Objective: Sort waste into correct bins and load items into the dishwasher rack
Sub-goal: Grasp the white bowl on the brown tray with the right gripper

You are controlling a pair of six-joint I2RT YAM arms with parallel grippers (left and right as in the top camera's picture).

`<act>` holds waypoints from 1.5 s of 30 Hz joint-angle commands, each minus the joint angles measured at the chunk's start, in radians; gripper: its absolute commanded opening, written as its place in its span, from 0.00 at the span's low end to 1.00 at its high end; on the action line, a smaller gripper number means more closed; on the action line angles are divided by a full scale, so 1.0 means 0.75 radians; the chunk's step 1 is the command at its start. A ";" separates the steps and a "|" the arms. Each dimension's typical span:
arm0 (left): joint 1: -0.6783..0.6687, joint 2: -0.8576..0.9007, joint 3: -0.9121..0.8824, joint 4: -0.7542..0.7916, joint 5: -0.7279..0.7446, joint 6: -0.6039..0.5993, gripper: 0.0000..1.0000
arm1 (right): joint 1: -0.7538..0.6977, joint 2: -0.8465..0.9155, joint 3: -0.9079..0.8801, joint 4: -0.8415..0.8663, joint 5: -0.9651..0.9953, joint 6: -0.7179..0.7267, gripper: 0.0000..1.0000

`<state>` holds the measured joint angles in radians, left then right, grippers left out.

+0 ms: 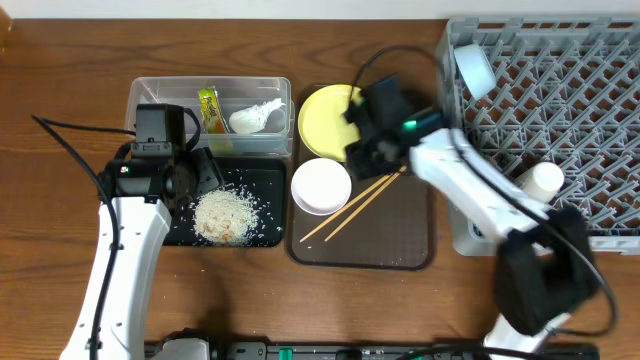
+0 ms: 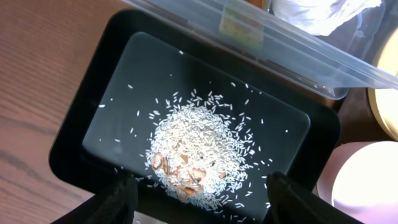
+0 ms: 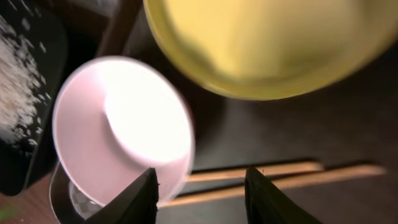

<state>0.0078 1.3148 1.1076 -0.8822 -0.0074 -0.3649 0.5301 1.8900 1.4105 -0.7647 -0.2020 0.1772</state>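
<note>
Our left jaws stood wide and empty over the pile of loose white rice grains [image 2: 196, 149], which lay in the shallow black tray [image 2: 74, 143] beside the clear plastic tub [image 1: 150, 95] on the wooden surface [image 1: 60, 60]. Our right jaws, likewise spread and holding nothing, hung above the dark brown serving tray [image 1: 400, 240], close to the yellow round plate [image 3: 261, 43], the white bowl [image 3: 124, 124] and the two thin wooden chopsticks [image 3: 280, 168].

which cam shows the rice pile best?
Left wrist. The rice pile sits mid-frame in the black tray, single grains sharp. Overhead shows it small but whole; right wrist catches only a blurred strip at the frame's left edge.
</note>
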 commanded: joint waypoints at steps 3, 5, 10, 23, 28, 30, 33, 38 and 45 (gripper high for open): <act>0.004 -0.003 0.012 -0.015 -0.026 -0.024 0.70 | 0.069 0.159 -0.013 0.044 0.011 0.136 0.33; 0.004 -0.003 0.012 -0.015 -0.026 -0.024 0.70 | 0.080 0.194 -0.013 0.062 0.034 0.178 0.23; 0.004 -0.003 0.012 -0.015 -0.025 -0.024 0.70 | 0.067 0.174 0.004 0.107 0.132 0.227 0.01; 0.004 -0.003 0.012 -0.007 -0.026 -0.024 0.70 | -0.254 -0.269 0.163 0.200 0.818 -0.045 0.01; 0.004 -0.003 0.012 0.002 -0.026 -0.024 0.70 | -0.443 -0.303 0.163 0.447 1.183 -0.351 0.01; 0.004 -0.003 0.012 0.007 -0.026 -0.024 0.69 | -0.516 -0.282 0.163 0.596 1.293 -0.490 0.01; 0.004 -0.003 0.012 0.011 -0.025 -0.024 0.69 | -0.614 -0.235 0.163 0.823 1.395 -0.652 0.01; 0.004 -0.003 0.012 0.011 -0.026 -0.024 0.69 | -0.735 -0.094 0.163 1.108 1.465 -0.789 0.01; 0.004 -0.003 0.012 0.010 -0.026 -0.024 0.70 | -0.785 0.131 0.163 1.438 1.511 -1.019 0.01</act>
<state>0.0078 1.3148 1.1076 -0.8703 -0.0078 -0.3702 -0.0475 1.9182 1.5341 0.2546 0.8898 -0.4438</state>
